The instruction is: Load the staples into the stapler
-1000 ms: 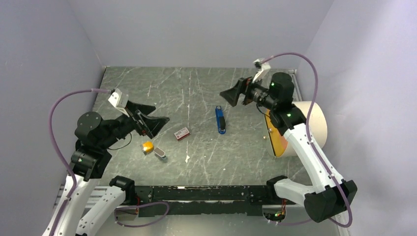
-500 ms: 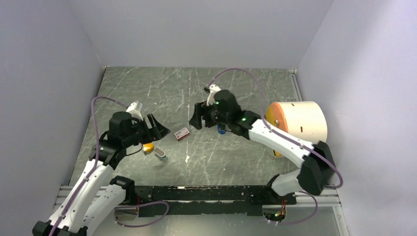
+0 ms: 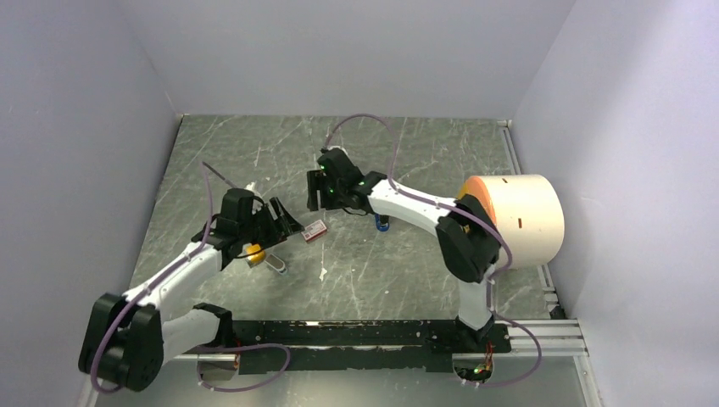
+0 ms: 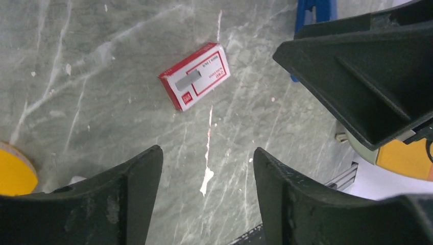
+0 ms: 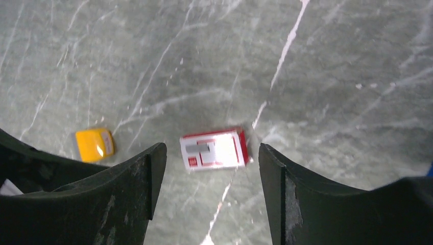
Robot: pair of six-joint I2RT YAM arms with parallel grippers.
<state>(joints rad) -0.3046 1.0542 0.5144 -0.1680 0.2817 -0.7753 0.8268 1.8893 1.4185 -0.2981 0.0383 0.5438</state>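
Observation:
The red-and-white staple box (image 3: 314, 231) lies closed on the table, also in the left wrist view (image 4: 195, 83) and the right wrist view (image 5: 214, 149). No staple strip shows. The blue stapler (image 3: 382, 222) lies right of the box, mostly hidden under my right arm; its end shows in the left wrist view (image 4: 314, 10). My left gripper (image 3: 286, 222) is open and empty just left of the box (image 4: 207, 158). My right gripper (image 3: 317, 192) is open and empty above the box, which shows between its fingertips (image 5: 210, 150).
A small orange-yellow block (image 3: 253, 253) (image 5: 93, 144) and a small grey object (image 3: 276, 265) lie under my left arm. A large cream roll with an orange end (image 3: 517, 220) stands at the right. Grey walls enclose the marble table (image 3: 254, 153).
Both arms have closed in on the box. The right gripper swung from just beyond the stapler to above the box. The left gripper moved right towards it.

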